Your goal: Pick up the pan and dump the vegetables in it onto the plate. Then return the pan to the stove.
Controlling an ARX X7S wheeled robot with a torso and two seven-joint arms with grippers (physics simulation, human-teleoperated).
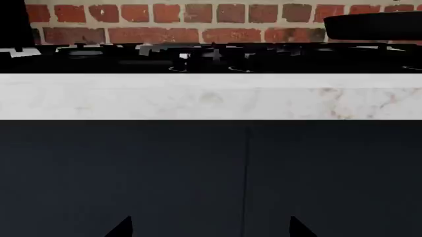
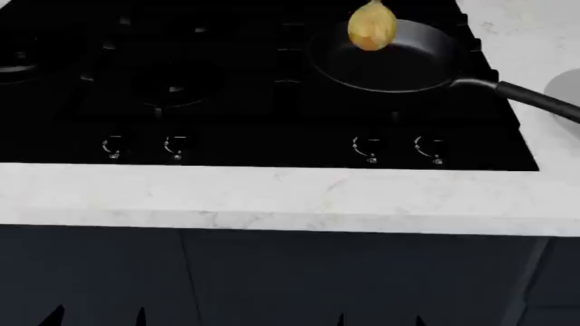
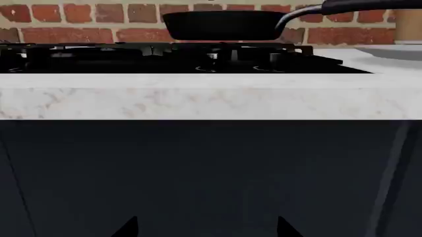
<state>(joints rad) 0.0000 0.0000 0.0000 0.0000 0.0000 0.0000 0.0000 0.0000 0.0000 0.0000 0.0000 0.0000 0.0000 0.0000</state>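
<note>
Both grippers sit low in front of the cabinet, only dark pointed fingertips showing. Left gripper (image 1: 211,228): two tips spread wide, nothing between. Right gripper (image 3: 207,228): same, two tips apart, nothing held. In the head view both pairs poke up at the bottom edge, left (image 2: 98,316) and right (image 2: 379,319), all well short of the counter.

Cabinet (image 2: 272,278): flat matte dark navy fronts, thin vertical door seams.

Counter (image 2: 272,197): white marble slab, faint grey-brown veining, thick square front edge.

Stove (image 2: 181,88): one wide glossy black cooktop set into the slab, dark grates barely standing out. Four knobs visible along its front, in two pairs, each with white marks.

Pan (image 2: 385,58): one, round, shallow, black, smooth sheen inside, in the air just above the right rear burner. Long thin handle runs out to the right past the stove edge, over the marble. From the right wrist view it shows side-on (image 3: 221,24), with the handle curving up.

Onion (image 2: 371,26): one, round, yellow-brown, papery skin, pointed top. It is in the air above the pan's far rim.

Plate (image 2: 566,88): one, pale grey, only a sliver at the right edge, on the counter just beyond the handle end. Flat low rim in the right wrist view (image 3: 396,51).

Brick wall (image 1: 197,22) behind: red-brown bricks, pale mortar, rough texture.
</note>
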